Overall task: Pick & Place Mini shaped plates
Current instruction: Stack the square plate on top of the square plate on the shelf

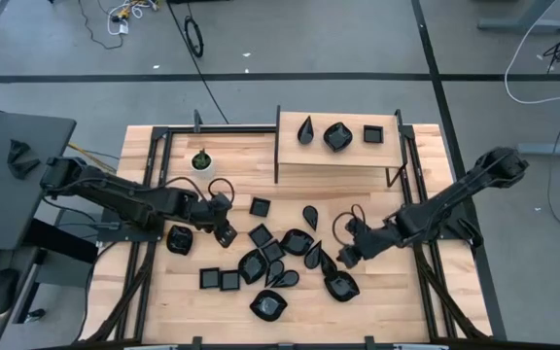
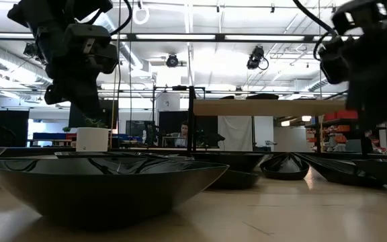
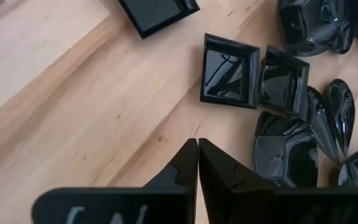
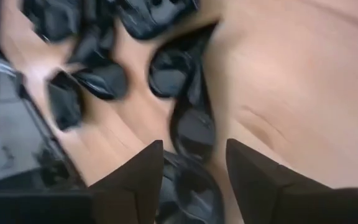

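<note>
Messy pile of mini shaped plates (image 1: 278, 261) mid-table, glossy black, mix of squares, teardrops and rounded ones, overlapping in spots. Three more up on the raised wooden shelf (image 1: 338, 156) at the back, so probably the drop-off spot.

Left gripper (image 3: 197, 149) pinched nearly together, tips almost touching, nothing between them. Bare wood grain right under the tips, two square dishes (image 3: 230, 70) just ahead of them and a rounded one slightly off to one side. Looks like lining up rather than grabbing yet.

Right gripper (image 4: 194, 155) about half open and closing, nothing clamped. A dark rounded dish (image 4: 193, 129) sitting just past the gap between the fingers, more plates scattered beyond. Guessing the gap is for straddling a rim.

Slick glaze plus thin sloped rims, so likely slippery; a pinch on an edge seems safer than a squeeze across a curve.

Little white pot (image 1: 201, 161) with a plant well behind the left fingers, not part of this.
</note>
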Motion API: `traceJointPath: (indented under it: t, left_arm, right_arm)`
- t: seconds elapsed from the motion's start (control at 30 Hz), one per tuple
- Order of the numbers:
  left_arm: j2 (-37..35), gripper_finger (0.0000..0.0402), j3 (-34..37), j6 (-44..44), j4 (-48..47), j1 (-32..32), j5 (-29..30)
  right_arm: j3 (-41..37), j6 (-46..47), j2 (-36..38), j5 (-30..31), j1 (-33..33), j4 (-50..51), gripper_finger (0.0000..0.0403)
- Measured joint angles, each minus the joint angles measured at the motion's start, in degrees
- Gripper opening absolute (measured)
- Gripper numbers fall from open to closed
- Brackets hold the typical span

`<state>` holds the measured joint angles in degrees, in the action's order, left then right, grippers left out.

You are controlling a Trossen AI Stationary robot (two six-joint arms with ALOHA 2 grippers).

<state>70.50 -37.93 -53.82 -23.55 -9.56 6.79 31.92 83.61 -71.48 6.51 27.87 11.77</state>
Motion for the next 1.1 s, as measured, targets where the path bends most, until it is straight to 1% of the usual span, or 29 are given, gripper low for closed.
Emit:
traceJointPath:
  t: [0.1,0.17,0.3,0.43,0.6,0.73,0.87,0.93,0.97,1.1]
  left_arm:
    - [0.0,0.0018,0.0,0.0,0.1,0.0,0.5]
    - [0.0,0.0018,0.0,0.0,0.4,0.0,0.5]
    - [0.0,0.0018,0.0,0.0,1.8,0.0,1.1]
    - [0.0,0.0018,0.0,0.2,3.0,0.0,1.3]
    - [0.1,0.0018,0.0,0.0,3.2,0.0,0.0]
    - [0.1,0.0018,0.0,0.1,2.8,-0.1,-4.8]
    - [-0.3,0.0013,0.0,0.4,0.8,-1.2,-13.2]
    - [-1.1,0.0008,0.0,1.0,0.1,-3.5,-17.3]
    - [-1.5,0.0006,0.0,0.9,-0.2,-5.1,-18.3]
    - [-2.0,0.0005,0.0,-1.4,-1.9,-14.0,-19.3]
  right_arm:
    - [0.0,-0.5,-2.0,-1.2,1.7,-1.5,0.0165]
    - [0.3,-2.0,-2.7,-1.9,2.6,-3.0,0.0158]
    - [2.0,-6.6,-3.2,-1.6,3.3,-4.8,0.0143]
    - [3.2,-15.1,-3.4,0.6,2.8,-6.2,0.0127]
    - [5.5,-29.8,-5.0,1.6,0.9,-9.1,0.0112]
    - [10.2,-40.4,-8.9,1.5,-1.5,-9.7,0.0106]
    - [16.3,-49.5,-14.2,1.5,-4.0,-9.7,0.0105]
    - [18.7,-52.8,-16.5,1.6,-4.9,-9.7,0.0105]
    - [19.7,-54.1,-17.4,1.6,-5.2,-9.7,0.0105]
    - [20.8,-55.4,-18.9,-0.1,-5.6,-9.6,0.0105]
